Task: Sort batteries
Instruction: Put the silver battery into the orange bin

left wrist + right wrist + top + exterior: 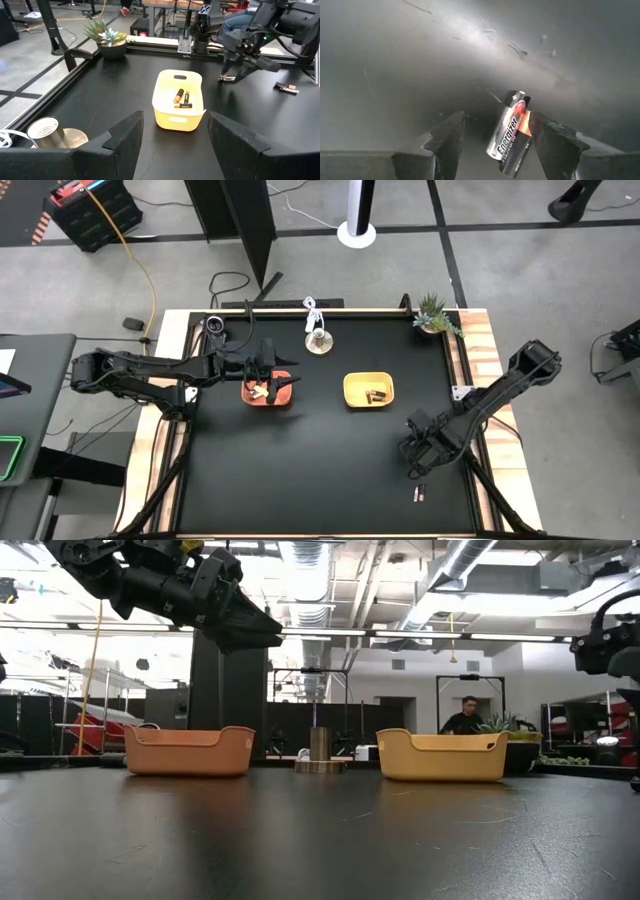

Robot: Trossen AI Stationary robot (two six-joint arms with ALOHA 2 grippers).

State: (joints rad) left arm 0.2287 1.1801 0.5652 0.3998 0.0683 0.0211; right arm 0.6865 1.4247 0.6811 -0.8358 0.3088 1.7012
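Right end effector (492,137) — fingers apart around a silver battery (511,131) on the table's (300,470) four o'clock side — while left end effector (272,376), fingers apart, hovers over the orange tray (285,400).

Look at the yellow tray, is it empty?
No, the yellow tray holds three batteries lying at different angles on its floor.

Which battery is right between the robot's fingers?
The silver and black Energizer battery on the black table, between the right gripper's open fingers. The others lie right against it, in the yellow tray, the orange tray, or farther off on the table.
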